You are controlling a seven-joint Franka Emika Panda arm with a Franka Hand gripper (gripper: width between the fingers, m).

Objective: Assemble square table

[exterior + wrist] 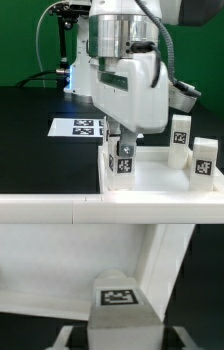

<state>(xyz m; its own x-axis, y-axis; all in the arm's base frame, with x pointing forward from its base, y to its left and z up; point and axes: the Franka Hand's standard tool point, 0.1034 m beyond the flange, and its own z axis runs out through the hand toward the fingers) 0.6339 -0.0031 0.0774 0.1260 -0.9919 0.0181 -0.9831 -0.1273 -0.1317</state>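
The square table's white panel lies flat at the front right, its raised rim running past the gripper in the wrist view. My gripper is shut on a stubby white leg and holds it upright over the panel's left near corner. From the wrist the leg shows its tagged face, with a finger on each side of it. Two more legs stand upright on the panel's right side. Whether the held leg's lower end touches a socket is hidden.
The marker board lies on the black table behind and to the exterior view's left of the panel. A dark stand with cables rises at the back left. A pale strip runs along the front edge.
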